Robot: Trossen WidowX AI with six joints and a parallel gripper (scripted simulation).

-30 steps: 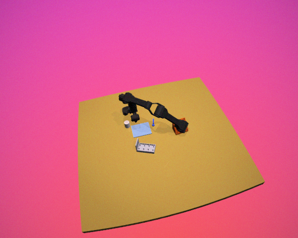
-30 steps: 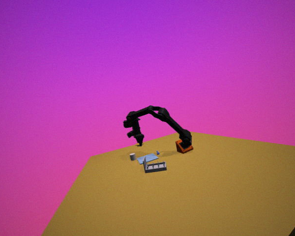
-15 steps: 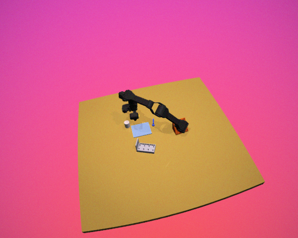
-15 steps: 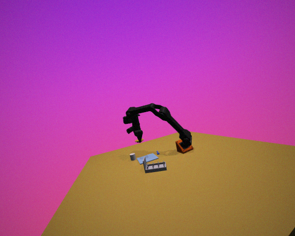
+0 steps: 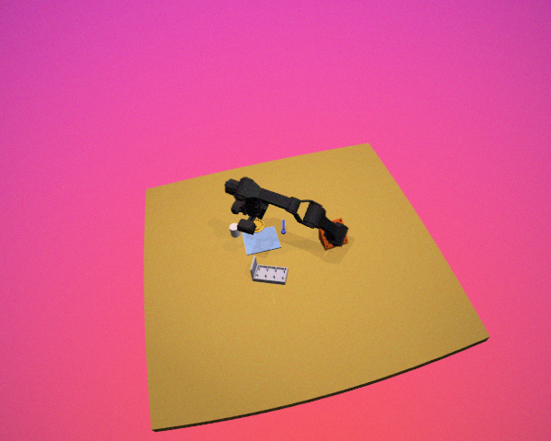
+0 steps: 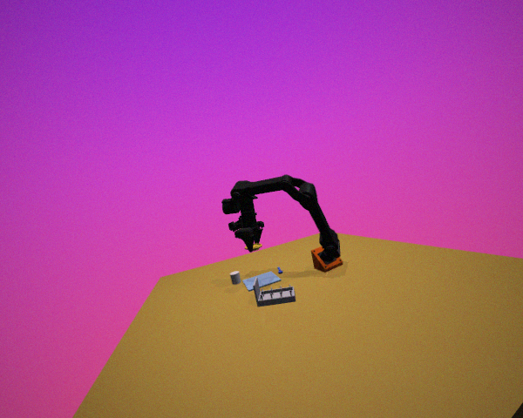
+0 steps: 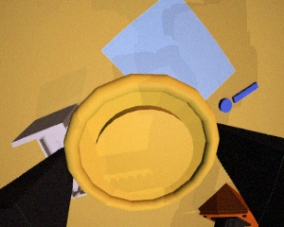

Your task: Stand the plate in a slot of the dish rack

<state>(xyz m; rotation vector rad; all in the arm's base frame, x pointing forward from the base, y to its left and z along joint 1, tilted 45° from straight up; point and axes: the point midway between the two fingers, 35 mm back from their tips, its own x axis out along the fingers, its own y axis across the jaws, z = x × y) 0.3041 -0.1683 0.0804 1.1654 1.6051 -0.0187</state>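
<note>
The yellow round plate [image 5: 259, 222] [image 6: 254, 246] [image 7: 147, 151] is held up in the air, lying about level, with its open face to the wrist camera. My gripper [image 6: 254, 246] [image 7: 142, 147] is shut on the plate across its width, one dark finger at each side of the rim. In the top view the arm hides part of the plate and the fingers. The dish rack [image 5: 270, 274] [image 6: 276, 295] stands on the table, pale grey with short pegs and one tall end wall. In the wrist view the rack [image 7: 33, 128] is at the left, partly hidden behind the plate and a finger.
A light blue mat [image 5: 263, 241] [image 6: 262, 280] [image 7: 180, 52] lies between the plate's side and the rack. A white cup [image 5: 234, 230] [image 6: 234, 277] stands beside the mat. A blue spoon [image 5: 283, 231] [image 6: 280, 271] [image 7: 225, 105] lies on the mat's other side, toward the orange arm base [image 5: 323, 240] [image 6: 316, 261].
</note>
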